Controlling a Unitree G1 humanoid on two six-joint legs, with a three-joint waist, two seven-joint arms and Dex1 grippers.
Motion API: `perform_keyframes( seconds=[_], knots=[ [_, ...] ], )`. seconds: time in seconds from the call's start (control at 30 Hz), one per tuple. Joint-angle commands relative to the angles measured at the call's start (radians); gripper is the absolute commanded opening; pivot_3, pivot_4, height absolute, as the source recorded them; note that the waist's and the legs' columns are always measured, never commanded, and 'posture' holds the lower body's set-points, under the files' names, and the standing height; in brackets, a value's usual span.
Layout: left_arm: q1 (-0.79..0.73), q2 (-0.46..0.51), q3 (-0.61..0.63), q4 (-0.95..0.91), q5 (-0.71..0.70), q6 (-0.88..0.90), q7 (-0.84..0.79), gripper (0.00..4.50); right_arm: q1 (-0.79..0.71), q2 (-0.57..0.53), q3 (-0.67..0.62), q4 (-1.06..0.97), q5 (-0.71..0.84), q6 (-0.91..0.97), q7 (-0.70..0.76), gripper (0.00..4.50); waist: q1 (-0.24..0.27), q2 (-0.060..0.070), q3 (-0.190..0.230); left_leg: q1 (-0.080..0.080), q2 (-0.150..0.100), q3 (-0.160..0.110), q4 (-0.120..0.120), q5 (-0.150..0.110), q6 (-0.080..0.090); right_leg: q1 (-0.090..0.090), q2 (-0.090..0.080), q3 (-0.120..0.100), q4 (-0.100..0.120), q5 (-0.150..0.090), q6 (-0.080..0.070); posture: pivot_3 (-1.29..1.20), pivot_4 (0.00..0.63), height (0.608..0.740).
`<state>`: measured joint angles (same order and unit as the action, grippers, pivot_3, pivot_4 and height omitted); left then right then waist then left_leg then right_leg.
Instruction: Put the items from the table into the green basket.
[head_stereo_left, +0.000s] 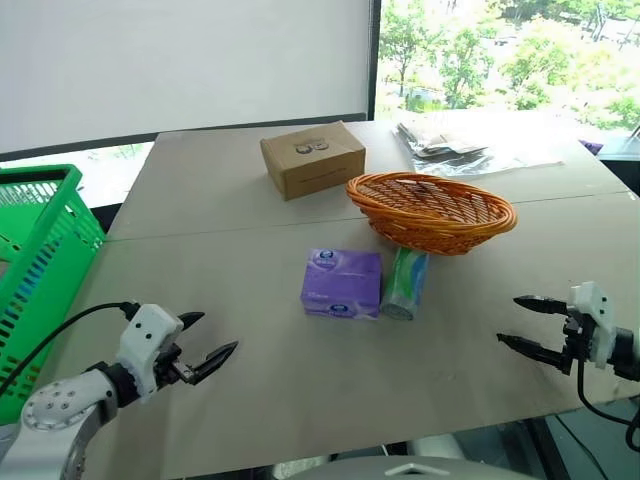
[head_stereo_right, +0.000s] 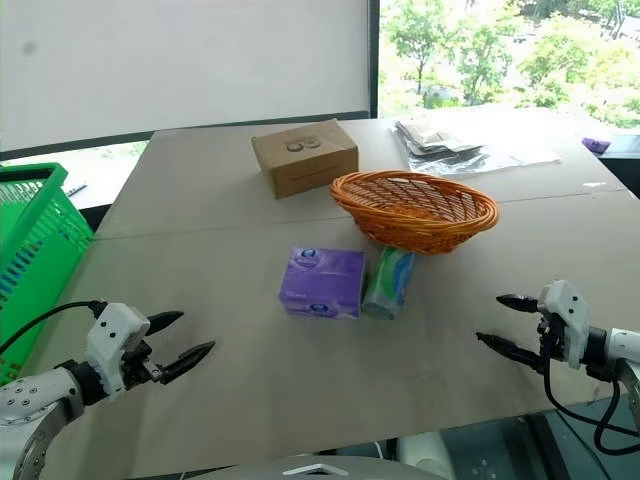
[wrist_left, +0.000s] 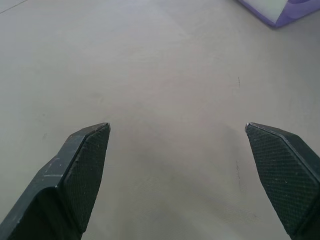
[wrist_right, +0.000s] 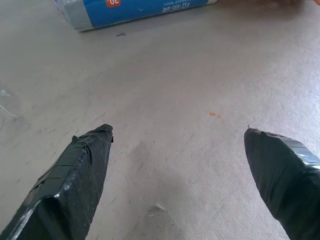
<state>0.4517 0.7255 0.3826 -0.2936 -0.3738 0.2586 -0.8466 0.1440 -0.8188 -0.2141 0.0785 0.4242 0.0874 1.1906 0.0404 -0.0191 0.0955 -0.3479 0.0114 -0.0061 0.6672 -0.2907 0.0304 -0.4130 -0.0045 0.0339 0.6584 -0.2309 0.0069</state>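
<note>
A purple soft pack (head_stereo_left: 342, 283) lies flat in the middle of the beige table (head_stereo_left: 250, 390). Right beside it, touching or nearly so, a green, blue and white roll of garbage bags lies on its side. The bright green basket (head_stereo_left: 40, 262) stands off the table's left edge. My left gripper (head_stereo_left: 206, 337) hovers open over the near left of the table, well short of the pack, whose corner (wrist_left: 280, 11) shows in the left wrist view. My right gripper (head_stereo_left: 520, 321) is open at the near right, with the roll's blue label (wrist_right: 135, 10) ahead of it.
An orange wicker basket (head_stereo_left: 432, 211) sits just behind the roll, its rim overhanging the roll's far end. A brown cardboard box (head_stereo_left: 313, 158) stands farther back. A clear plastic bag (head_stereo_left: 455, 145) lies at the far right. A seam (head_stereo_left: 200, 232) crosses the tabletop.
</note>
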Motion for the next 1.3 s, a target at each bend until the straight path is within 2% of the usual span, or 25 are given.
perform_keyframes(
  seconds=[0.03,0.67,0.8,0.87,0.93,1.0,1.07,1.17,1.3],
  knots=[
    [-0.013,-0.001,0.003,-0.027,0.002,-0.012,0.004,4.50,-0.016,0.001,-0.030,-0.008,0.015,-0.012,0.003,4.48,0.000,0.000,0.000,0.000,0.000,0.000,0.000,0.000,0.000,0.000,0.000,0.000,0.000,0.000,0.000,0.13,0.058,0.740],
    [-0.039,-0.018,-0.025,-0.016,0.005,-0.012,0.016,4.50,-0.024,0.018,-0.021,-0.009,0.000,-0.018,-0.011,4.48,-0.001,0.000,0.000,0.000,0.000,0.000,0.000,0.000,0.000,0.000,0.001,0.000,0.000,0.000,0.000,0.13,0.048,0.740],
    [-0.070,-0.023,0.018,-0.031,-0.053,0.023,0.024,4.50,-0.054,-0.041,-0.070,0.004,0.007,-0.007,0.004,4.48,0.000,0.000,0.000,0.000,0.000,0.001,0.000,0.000,0.000,0.000,0.001,0.000,0.000,0.000,0.000,0.13,0.045,0.740],
    [-0.098,-0.003,0.081,-0.074,-0.165,0.115,0.016,4.50,-0.104,-0.122,-0.122,-0.038,0.080,0.099,0.037,4.48,-0.002,0.004,0.003,0.000,0.000,0.001,0.001,0.000,0.000,0.000,0.001,0.000,0.001,0.000,0.000,0.13,0.045,0.740],
    [-0.076,0.073,0.192,-0.176,-0.410,0.284,-0.063,4.50,-0.234,-0.201,-0.144,-0.053,0.144,0.191,0.050,4.48,-0.007,0.004,0.003,0.000,0.000,0.003,0.001,0.000,0.000,-0.001,0.001,-0.001,0.002,0.000,0.000,0.13,0.037,0.740],
    [-0.098,0.128,0.295,-0.221,-0.607,0.378,-0.095,4.50,-0.380,-0.246,-0.114,-0.045,0.165,0.250,0.060,4.48,-0.022,0.003,0.007,0.000,0.002,0.003,0.002,0.000,0.000,-0.001,0.001,-0.002,0.003,0.000,0.000,0.13,0.027,0.740],
    [-0.141,0.169,0.336,-0.208,-0.672,0.414,-0.105,4.50,-0.511,-0.257,-0.050,-0.047,0.184,0.325,0.081,4.48,-0.026,0.004,0.005,0.001,0.002,0.001,0.001,0.000,0.000,-0.001,0.000,-0.005,0.001,0.000,0.000,0.14,0.022,0.740],
    [-0.175,0.223,0.362,-0.209,-0.718,0.447,-0.154,4.50,-0.714,-0.183,0.075,-0.021,0.175,0.392,0.102,4.48,-0.029,0.002,0.001,0.001,0.003,-0.001,-0.001,0.000,0.000,-0.001,0.004,-0.008,0.001,0.000,-0.001,0.15,0.016,0.740],
    [-0.197,0.252,0.356,-0.240,-0.729,0.467,-0.178,4.50,-0.866,-0.098,0.243,0.048,0.090,0.402,0.183,4.48,-0.025,0.002,0.001,0.000,0.002,-0.001,-0.003,0.000,0.000,-0.002,0.004,-0.006,0.001,0.001,0.000,0.17,0.000,0.740]
  ],
)
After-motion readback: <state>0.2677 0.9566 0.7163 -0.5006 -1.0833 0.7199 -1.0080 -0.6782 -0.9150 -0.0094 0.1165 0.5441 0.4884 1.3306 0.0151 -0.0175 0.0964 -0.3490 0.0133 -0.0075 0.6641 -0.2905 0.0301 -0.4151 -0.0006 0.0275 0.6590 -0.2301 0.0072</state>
